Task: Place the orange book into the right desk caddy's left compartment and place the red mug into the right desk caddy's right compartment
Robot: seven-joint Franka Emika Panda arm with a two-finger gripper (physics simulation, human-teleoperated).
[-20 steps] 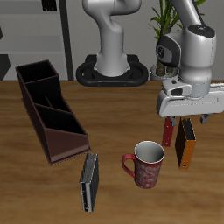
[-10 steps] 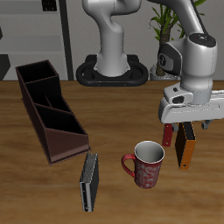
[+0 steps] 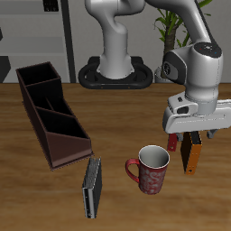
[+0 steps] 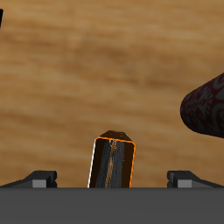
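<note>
The orange book [image 3: 190, 153] stands upright near the table's front edge, a little behind and beside the red mug [image 3: 152, 169]. My gripper [image 3: 191, 133] hangs open directly over the book's top edge. In the wrist view the orange book [image 4: 114, 161] rises between my spread fingertips [image 4: 40, 178], which do not touch it, and the red mug [image 4: 206, 105] shows off to one side. The desk caddy [image 3: 51, 113] lies on the left side of the table, its sloped left compartment [image 3: 66, 143] toward the front and its squarish right compartment [image 3: 38, 79] at the back. Both compartments are empty.
A slim red book [image 3: 172, 137] stands right beside the orange book, under my hand. A grey-black book [image 3: 92, 187] stands near the front edge between the caddy and the mug. The robot's base [image 3: 115, 70] is at the back.
My gripper has come down by a small amount toward the top of the orange book. The book, mug and caddy have not moved.
</note>
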